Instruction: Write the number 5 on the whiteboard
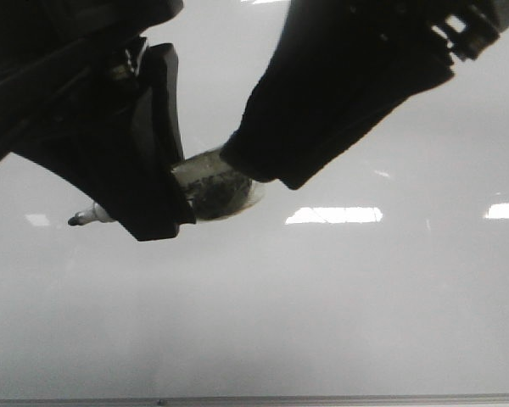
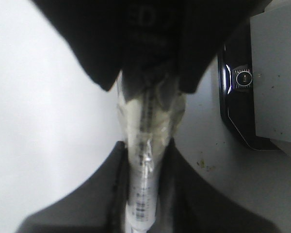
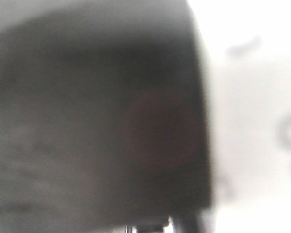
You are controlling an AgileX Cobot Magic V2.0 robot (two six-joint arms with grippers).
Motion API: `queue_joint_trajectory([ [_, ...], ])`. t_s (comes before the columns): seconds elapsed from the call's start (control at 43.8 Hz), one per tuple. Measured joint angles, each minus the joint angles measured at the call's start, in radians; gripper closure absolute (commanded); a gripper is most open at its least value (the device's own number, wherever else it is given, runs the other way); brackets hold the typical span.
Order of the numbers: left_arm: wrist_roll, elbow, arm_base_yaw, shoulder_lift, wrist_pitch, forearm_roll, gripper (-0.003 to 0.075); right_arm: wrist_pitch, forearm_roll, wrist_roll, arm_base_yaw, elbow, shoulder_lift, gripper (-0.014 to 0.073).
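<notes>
The whiteboard (image 1: 322, 322) fills the front view, glossy pale grey. No number 5 shows on it. My left gripper (image 1: 153, 212) is shut on a marker (image 1: 210, 185); the black tip (image 1: 73, 221) pokes out to the left, above the board. The clear barrel, wrapped in tape, runs right into my right gripper (image 1: 254, 161), which closes on its far end. In the left wrist view the marker (image 2: 143, 160) lies between my dark fingers (image 2: 87, 204), with the right gripper (image 2: 150, 73) around its far end. The right wrist view is blocked by a dark blur.
The thin grey metal edge strip (image 1: 322, 398) runs along the board's near side. Bright glare patches (image 1: 333, 215) lie on the board. A black and grey fitting (image 2: 242, 97) stands beside the board in the left wrist view. Faint blurred grey marks (image 3: 286, 131) show beside the dark blur.
</notes>
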Motion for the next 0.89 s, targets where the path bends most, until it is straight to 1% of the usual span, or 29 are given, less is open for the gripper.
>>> queue_joint_trajectory([
  [0.046,-0.004,0.0,0.0,0.0,0.0,-0.002,0.074,0.002,-0.002,0.0,0.0,0.0,0.0,0.0665],
  [0.16,-0.009,0.0,0.0,0.0,-0.006,-0.002,0.0734,0.004,-0.005,0.0,0.0,-0.002,0.0,0.0663],
  [0.206,-0.009,0.0,0.0,0.0,-0.008,-0.002,0.0713,0.005,-0.008,0.0,0.0,-0.002,0.0,0.0663],
  [0.251,-0.009,0.0,0.0,0.0,-0.008,-0.002,0.0669,0.005,-0.01,0.0,0.0,-0.002,0.0,0.0663],
  [0.297,-0.009,0.0,0.0,0.0,-0.01,-0.002,0.0601,0.005,-0.012,0.0,0.0,-0.004,0.0,0.0663],
  [0.411,-0.023,0.0,0.0,0.0,-0.023,-0.002,0.0331,0.016,-0.026,0.0,-0.002,-0.004,0.0,0.0663],
  [0.434,-0.031,0.0,0.0,0.0,-0.028,0.001,0.0262,0.022,-0.03,0.0,-0.003,-0.004,0.0,0.0663],
  [0.457,-0.039,0.0,0.0,0.0,-0.034,0.003,0.0231,0.031,-0.032,0.0,-0.009,-0.004,0.0,0.0663],
  [0.48,-0.044,0.0,0.0,0.0,-0.04,0.002,0.0176,0.041,-0.035,0.0,-0.014,-0.004,0.0,0.0663],
  [0.502,-0.049,0.0,0.0,0.0,-0.047,0.002,0.0141,0.052,-0.035,0.0,-0.017,-0.004,0.0,0.0663],
  [0.548,-0.056,0.0,0.0,0.0,-0.055,0.003,0.0093,0.075,-0.039,0.0,-0.032,-0.004,-0.002,0.0663],
  [0.594,-0.06,0.0,0.0,0.0,-0.059,0.005,0.0073,0.095,-0.039,0.0,-0.047,-0.004,-0.012,0.0663],
  [0.777,-0.066,0.0,0.0,0.0,-0.063,0.007,0.0082,0.123,-0.044,0.0,-0.135,0.033,-0.125,0.0663],
  [0.891,-0.068,0.0,0.0,0.0,-0.063,0.007,0.0083,0.134,-0.048,0.0,-0.224,0.077,-0.222,0.0663],
])
